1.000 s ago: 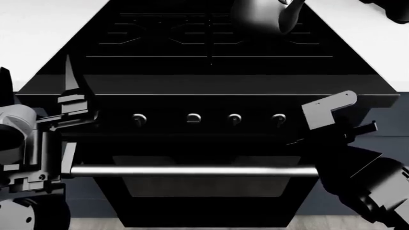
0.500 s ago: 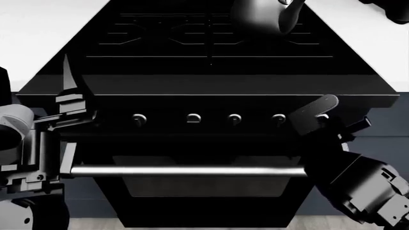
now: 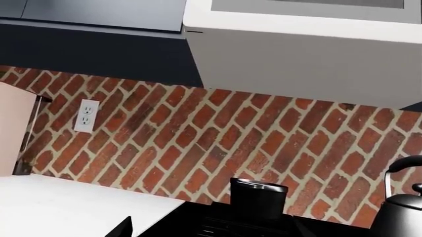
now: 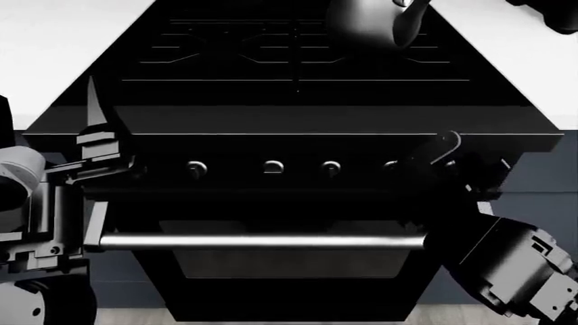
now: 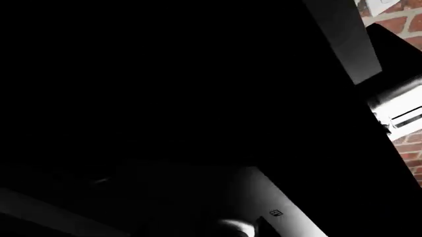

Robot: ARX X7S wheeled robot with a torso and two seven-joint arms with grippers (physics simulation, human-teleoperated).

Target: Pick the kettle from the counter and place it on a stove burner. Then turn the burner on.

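Sitting on the far right burner of the stove (image 4: 298, 101), the kettle (image 4: 366, 24) shows at 12 o'clock in the head view, cut off by the frame's upper edge, its short spout pointing toward 1 o'clock. White counter (image 4: 54, 47) flanks the range on both sides.

Along the stove's front panel runs a row of small round knobs (image 4: 273, 166), with a silver bar handle (image 4: 262, 241) below them. The right gripper (image 4: 442, 157) is at 3 o'clock, pressed up against the front panel at the right end of the knob row — well apart from the kettle, which stands beyond it on the cooktop. Its jaws blend into the black panel, so I cannot tell how wide they stand or whether they hold a knob. The right wrist view is almost wholly black, with brick and a bright silver bar at the right, and a grey panel and a shiny knob at the bottom.

The left gripper (image 4: 95, 132) is at 9 o'clock, off the stove's left front corner, one thin finger pointing upward; whether its jaws are spread or closed cannot be told, and nothing is seen in them.

From the left wrist camera, the kettle (image 3: 402, 212) stands before a red brick wall (image 3: 197, 143) beside a black pot (image 3: 258, 197) — a white wall outlet (image 3: 86, 115) is on the bricks. No writing or brand can be read anywhere.
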